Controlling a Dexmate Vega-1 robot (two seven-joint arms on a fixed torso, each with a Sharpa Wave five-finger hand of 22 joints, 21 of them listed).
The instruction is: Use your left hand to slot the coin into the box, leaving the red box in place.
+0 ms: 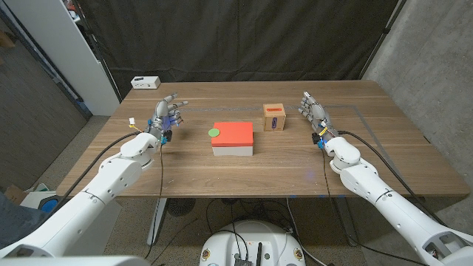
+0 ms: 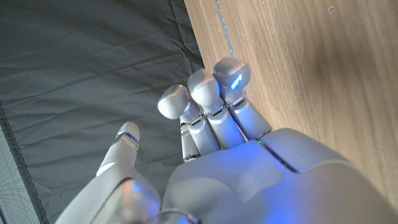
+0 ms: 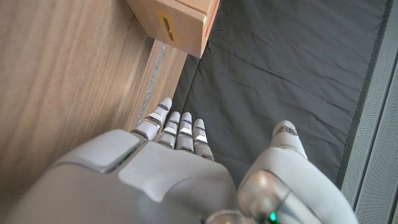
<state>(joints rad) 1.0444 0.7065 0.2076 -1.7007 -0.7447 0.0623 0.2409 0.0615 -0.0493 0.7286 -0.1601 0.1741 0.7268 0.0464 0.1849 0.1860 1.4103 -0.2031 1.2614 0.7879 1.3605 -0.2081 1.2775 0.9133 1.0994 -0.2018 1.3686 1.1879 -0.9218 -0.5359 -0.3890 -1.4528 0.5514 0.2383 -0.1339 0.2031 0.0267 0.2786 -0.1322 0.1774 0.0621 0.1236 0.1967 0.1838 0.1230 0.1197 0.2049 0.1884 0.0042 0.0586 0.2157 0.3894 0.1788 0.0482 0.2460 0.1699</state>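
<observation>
A green coin (image 1: pixel 215 132) lies on the left end of the red box's lid (image 1: pixel 233 134); the red box has white sides and sits mid-table. A small wooden box (image 1: pixel 275 117) with a slot in its red-marked top stands right of it, and its slotted face (image 3: pixel 166 27) shows in the right wrist view. My left hand (image 1: pixel 167 116) is left of the red box, fingers together and holding nothing; its fingers (image 2: pixel 205 99) reach along the tabletop. My right hand (image 1: pixel 315 114) stands right of the wooden box, open and empty, with its fingers (image 3: pixel 177 132) extended.
A white device (image 1: pixel 146 82) sits at the table's far left corner. A thin line (image 1: pixel 355 111) runs across the wood near the right hand. Dark curtains hang behind the table (image 1: pixel 244 174).
</observation>
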